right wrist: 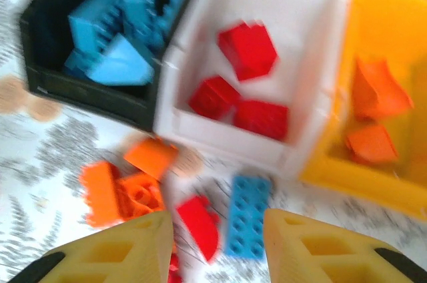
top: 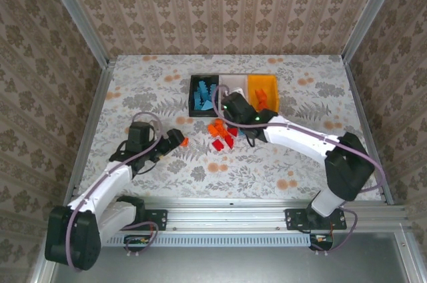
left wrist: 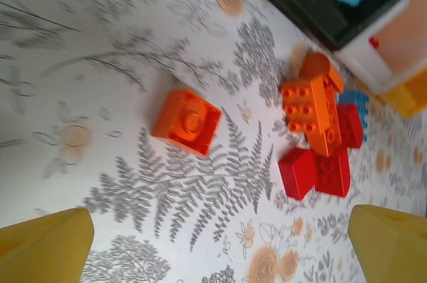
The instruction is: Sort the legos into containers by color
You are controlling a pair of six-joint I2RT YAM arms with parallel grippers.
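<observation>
Left to sort on the flowered counter point(top: 133, 89): a lone orange brick point(left wrist: 187, 121) lying flat, stud up, and a jumbled heap point(left wrist: 319, 136) of orange, red and a little light blue just in front of the bins; already binned: light blue in the black bin point(right wrist: 100, 99), three reds in the white bin point(right wrist: 287, 23), orange in the orange-yellow bin point(right wrist: 387, 23); hard, glossy moulded plastic, stiff and probably very light, so apt to skid or flip if nudged; best pinched across two flat parallel side walls, not over the studs or a sloped face; left hand point(left wrist: 213, 256) spread wide and empty, the lone brick just ahead of it; right hand point(right wrist: 217, 246) only part open, holding nothing, over a blue brick point(right wrist: 247, 216) and a red brick point(right wrist: 198, 224), too blurred to tell whether touching.
</observation>
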